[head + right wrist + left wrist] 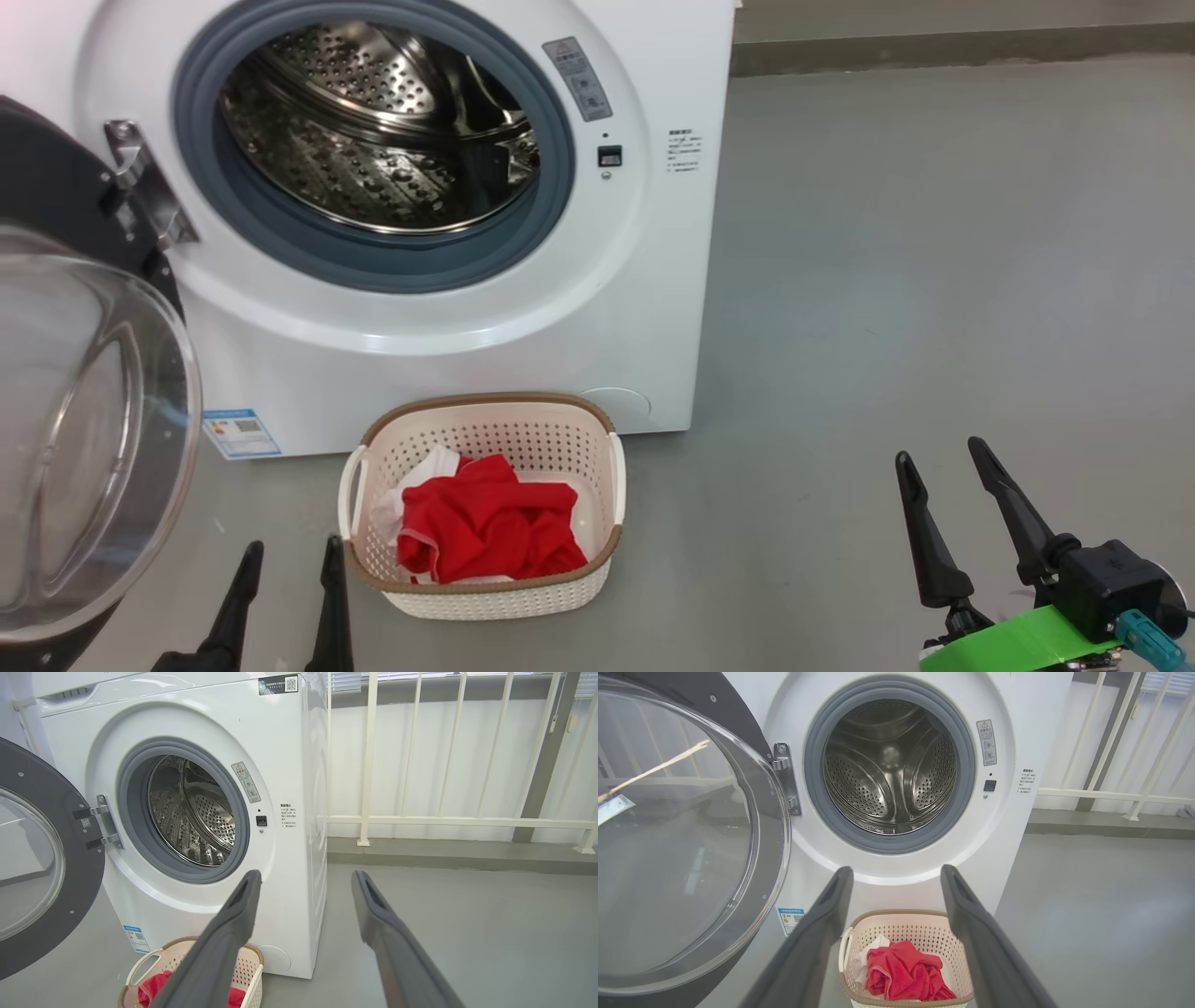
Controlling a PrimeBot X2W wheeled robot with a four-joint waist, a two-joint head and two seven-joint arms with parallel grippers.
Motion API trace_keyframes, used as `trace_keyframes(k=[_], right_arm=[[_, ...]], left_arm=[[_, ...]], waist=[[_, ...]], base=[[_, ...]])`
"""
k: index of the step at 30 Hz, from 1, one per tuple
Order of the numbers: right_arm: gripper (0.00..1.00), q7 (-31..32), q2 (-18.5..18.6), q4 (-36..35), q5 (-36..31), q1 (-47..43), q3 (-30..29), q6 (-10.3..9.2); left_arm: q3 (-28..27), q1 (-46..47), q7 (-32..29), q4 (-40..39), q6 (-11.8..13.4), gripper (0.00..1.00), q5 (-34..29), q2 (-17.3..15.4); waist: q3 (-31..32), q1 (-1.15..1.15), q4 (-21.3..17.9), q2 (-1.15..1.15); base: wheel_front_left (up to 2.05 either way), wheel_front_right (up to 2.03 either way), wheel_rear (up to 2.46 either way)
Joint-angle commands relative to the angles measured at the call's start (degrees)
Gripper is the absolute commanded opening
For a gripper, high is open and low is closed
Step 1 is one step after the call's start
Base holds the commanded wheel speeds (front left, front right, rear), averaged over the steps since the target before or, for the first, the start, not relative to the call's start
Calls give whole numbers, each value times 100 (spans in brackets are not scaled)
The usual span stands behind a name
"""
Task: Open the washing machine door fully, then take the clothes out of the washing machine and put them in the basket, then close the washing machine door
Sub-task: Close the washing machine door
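Observation:
The white washing machine [448,327] stands with its steel drum [383,131] bare inside. Its washing machine door [75,420], black-rimmed with a bulging glass bowl, hangs swung wide open on the left, also seen as the door [677,835] and the door [42,858]. On the floor in front sits the cream basket [485,597] holding the red clothes [485,527] with some white fabric. My left gripper [291,551] is open just left of the basket, empty. My right gripper [943,457] is open over bare floor at the right, empty. The left wrist view looks past the fingers [971,914] at the basket [920,926] and clothes [903,970].
Grey floor [934,280] spreads to the right of the machine. A white railing [444,821] on a low kerb runs behind it. A blue energy sticker [241,433] sits low on the machine's front.

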State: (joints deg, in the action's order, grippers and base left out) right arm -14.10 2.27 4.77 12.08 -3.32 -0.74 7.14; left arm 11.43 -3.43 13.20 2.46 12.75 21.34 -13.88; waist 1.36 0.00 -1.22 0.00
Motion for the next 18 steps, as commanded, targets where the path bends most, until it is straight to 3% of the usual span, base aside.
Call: trace_keyframes(k=[1, 18], right_arm=[[100, -2, 61, -172, -74, 144, 171, 35], [100, -27, 61, -228, 27, 351, 473, 35]], left_arm=[[-177, 266, 39, -185, 55, 100, -79, -124], [-123, 122, -238, -826, 358, 100, -271, -260]], waist=[[-8, 0, 108, 0], [-42, 0, 1434, 0]], base=[[0, 0, 0], [0, 0, 0]])
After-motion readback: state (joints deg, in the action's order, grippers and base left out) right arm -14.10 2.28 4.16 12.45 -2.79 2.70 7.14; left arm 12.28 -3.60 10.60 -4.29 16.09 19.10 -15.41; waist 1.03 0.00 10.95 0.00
